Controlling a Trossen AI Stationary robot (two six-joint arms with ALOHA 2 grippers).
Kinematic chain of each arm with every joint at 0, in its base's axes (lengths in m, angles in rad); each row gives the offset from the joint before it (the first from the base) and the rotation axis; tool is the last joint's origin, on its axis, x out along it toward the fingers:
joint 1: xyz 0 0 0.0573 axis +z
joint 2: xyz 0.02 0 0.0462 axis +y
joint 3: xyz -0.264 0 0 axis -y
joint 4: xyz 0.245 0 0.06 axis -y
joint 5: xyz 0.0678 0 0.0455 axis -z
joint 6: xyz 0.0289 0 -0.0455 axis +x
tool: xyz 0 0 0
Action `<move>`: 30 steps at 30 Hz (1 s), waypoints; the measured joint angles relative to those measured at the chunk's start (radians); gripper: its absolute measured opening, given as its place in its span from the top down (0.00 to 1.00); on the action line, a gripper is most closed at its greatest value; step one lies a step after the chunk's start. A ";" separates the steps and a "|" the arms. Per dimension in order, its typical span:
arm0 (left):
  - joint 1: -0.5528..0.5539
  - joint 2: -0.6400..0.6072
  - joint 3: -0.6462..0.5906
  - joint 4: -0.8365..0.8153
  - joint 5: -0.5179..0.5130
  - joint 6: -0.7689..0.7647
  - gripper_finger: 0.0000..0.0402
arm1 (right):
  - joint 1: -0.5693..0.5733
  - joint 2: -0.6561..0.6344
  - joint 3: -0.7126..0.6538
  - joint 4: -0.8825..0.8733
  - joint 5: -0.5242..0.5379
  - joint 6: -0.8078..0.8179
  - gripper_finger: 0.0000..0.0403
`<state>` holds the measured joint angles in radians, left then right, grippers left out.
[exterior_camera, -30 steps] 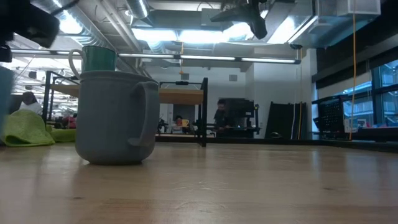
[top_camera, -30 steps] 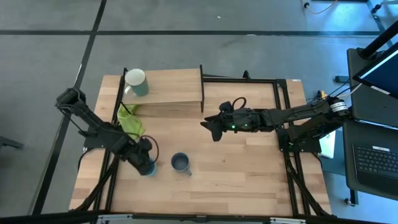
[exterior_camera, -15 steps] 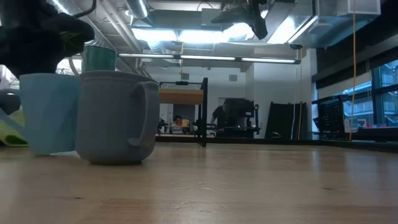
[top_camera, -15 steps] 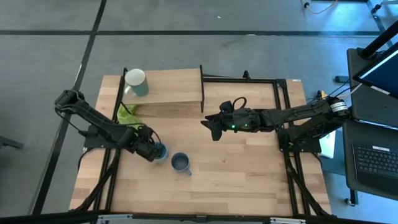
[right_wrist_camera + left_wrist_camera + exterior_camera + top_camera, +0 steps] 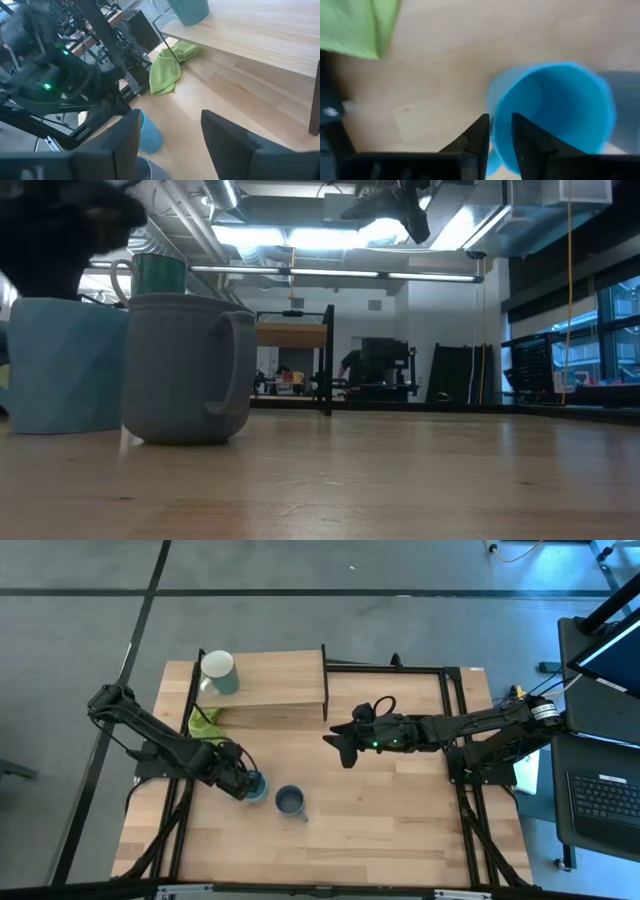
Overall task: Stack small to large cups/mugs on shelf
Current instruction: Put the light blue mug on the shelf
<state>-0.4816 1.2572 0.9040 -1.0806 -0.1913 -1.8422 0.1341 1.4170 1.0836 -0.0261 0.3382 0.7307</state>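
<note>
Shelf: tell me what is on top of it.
The shelf carries one thing: the pale green mug, upright at its left end, white inside showing. The rest of the board is bare wood. Whatever lies underneath is hidden from above, except the lime-green cloth at its front edge.

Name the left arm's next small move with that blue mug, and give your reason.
Probably let go of it and rise straight up. The left gripper is part open at the light blue mug, letting go of its wall, and the mug stands on the tabletop close beside the grey mug. Rising first should clear the rim before moving away.
</note>
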 joint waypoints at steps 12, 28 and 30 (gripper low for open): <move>-0.093 0.000 0.129 -0.106 -0.036 0.491 0.74 | -0.014 0.000 0.000 -0.001 -0.027 0.023 0.34; -0.082 -0.001 0.018 -0.096 -0.114 0.961 0.75 | 0.010 0.000 0.000 0.015 0.012 0.130 0.33; -0.069 -0.011 0.017 -0.055 -0.113 0.997 0.74 | 0.018 0.000 0.000 0.015 0.026 0.131 0.33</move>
<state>-0.5511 1.2463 0.9215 -1.1356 -0.3046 -0.8448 0.1521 1.4170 1.0832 -0.0111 0.3637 0.8621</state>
